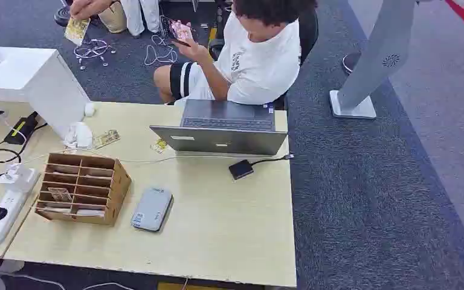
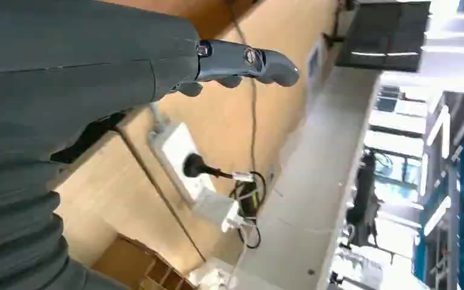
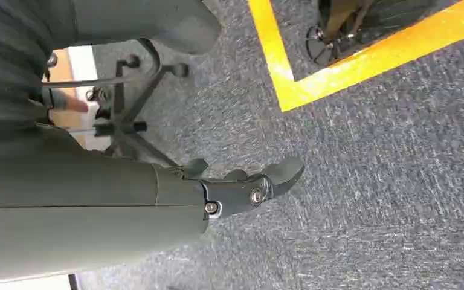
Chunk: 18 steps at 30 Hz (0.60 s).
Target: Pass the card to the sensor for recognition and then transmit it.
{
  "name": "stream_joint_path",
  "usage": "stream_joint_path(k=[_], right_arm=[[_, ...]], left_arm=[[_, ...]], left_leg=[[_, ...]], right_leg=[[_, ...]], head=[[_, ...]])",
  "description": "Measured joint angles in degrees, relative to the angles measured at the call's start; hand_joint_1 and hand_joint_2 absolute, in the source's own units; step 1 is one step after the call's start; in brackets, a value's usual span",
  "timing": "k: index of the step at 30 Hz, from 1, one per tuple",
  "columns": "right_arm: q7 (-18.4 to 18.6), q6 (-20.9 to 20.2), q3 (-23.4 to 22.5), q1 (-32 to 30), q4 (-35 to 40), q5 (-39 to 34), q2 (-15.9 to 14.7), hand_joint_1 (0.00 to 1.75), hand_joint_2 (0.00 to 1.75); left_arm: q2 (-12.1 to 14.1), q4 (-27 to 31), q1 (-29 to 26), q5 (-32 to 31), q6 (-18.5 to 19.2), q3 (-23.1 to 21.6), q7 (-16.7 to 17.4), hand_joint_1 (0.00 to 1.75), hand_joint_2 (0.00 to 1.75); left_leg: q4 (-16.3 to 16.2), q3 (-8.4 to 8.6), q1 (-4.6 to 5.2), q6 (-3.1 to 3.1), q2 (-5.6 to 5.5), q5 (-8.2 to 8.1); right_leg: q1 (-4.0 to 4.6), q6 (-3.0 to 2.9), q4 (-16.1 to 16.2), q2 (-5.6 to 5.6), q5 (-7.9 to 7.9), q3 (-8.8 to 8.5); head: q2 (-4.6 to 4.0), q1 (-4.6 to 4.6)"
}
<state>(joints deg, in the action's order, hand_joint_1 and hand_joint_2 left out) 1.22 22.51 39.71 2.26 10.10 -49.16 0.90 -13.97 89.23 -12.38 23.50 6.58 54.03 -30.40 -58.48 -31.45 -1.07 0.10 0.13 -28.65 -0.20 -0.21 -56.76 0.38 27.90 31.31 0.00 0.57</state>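
Wooden card organizer point(image 1: 82, 187) sits on the table point(image 1: 217, 229) with a card point(image 1: 60, 194) in one slot, near the grey sensor point(image 1: 151, 208). Left robot hand point(image 2: 241, 63) and right robot hand point(image 3: 248, 187) hold nothing, fingers apart.

Pale wood table point(image 1: 229, 235), silver laptop point(image 1: 223, 136), grey carpet point(image 1: 362, 205) with yellow stripe point(image 3: 338, 72)

Small black adapter point(image 1: 240, 169) flat beside the laptop point(image 1: 223, 130); card point(image 1: 60, 194), seemingly, in wooden organizer point(image 1: 83, 187).
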Motion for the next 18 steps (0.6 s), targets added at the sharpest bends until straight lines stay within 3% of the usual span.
stream_joint_path(k=[9, 18], right_arm=[[1.99, 1.07, 5.42, 0.61, -0.50, 0.98, 0.99, 0.00, 1.75], [3.41, 1.27, 10.03, 1.04, -0.61, 2.08, 1.55, 0.00, 1.75]], left_arm=[[2.68, 9.40, -2.23, -14.66, -7.25, -4.17, -1.42, 0.00, 1.75], [8.86, 10.83, -0.50, -30.05, -12.88, -11.61, 2.91, 0.00, 1.75]], left_leg=[[0.00, 0.02, 0.00, 0.00, 0.00, 0.00], [0.00, 0.05, -0.01, -0.03, 0.01, 0.05]], right_leg=[[0.00, 0.00, 0.01, 0.00, 0.00, 0.03], [0.00, -0.02, -0.01, 0.01, -0.02, 0.02]], head=[[0.00, 0.00], [0.00, 0.00]])
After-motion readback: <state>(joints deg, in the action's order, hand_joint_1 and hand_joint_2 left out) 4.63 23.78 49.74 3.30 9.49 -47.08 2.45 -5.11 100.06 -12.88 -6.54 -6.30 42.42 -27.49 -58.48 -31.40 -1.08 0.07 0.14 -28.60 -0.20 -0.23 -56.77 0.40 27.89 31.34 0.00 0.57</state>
